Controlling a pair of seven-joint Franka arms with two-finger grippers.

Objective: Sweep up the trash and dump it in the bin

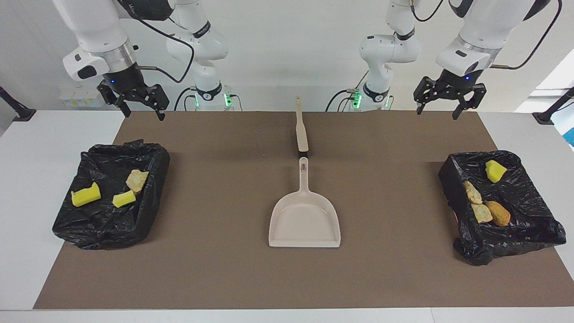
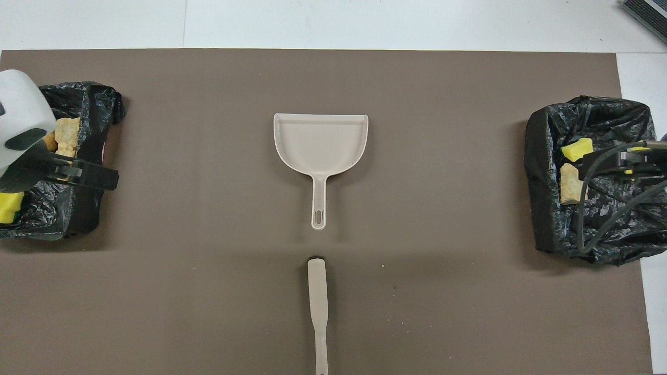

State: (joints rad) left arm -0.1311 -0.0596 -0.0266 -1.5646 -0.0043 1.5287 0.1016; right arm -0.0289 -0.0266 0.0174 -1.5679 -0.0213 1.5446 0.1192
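Note:
The trash lies in two bins lined with black bags. The bin (image 1: 110, 224) at the right arm's end holds two yellow sponge chunks (image 1: 85, 195) and a tan piece (image 1: 136, 180). The bin (image 1: 529, 224) at the left arm's end holds several scraps: a yellow chunk (image 1: 495, 171) and tan-to-brown pieces (image 1: 482, 212). The beige dustpan (image 1: 305, 220) lies empty mid-mat, and the brush (image 1: 302, 130) lies in line with its handle, nearer the robots. My left gripper (image 1: 437, 113) hangs open and empty, high over the mat's edge. My right gripper (image 1: 144, 115) waits open and empty, raised at its own end.
A brown mat (image 1: 224, 269) covers the middle of the white table. In the overhead view the left wrist partly covers the bin (image 2: 78, 208) at its end, and the right gripper's cable crosses the other bin (image 2: 542, 156). Tiny crumbs dot the mat beside the brush (image 2: 317, 297).

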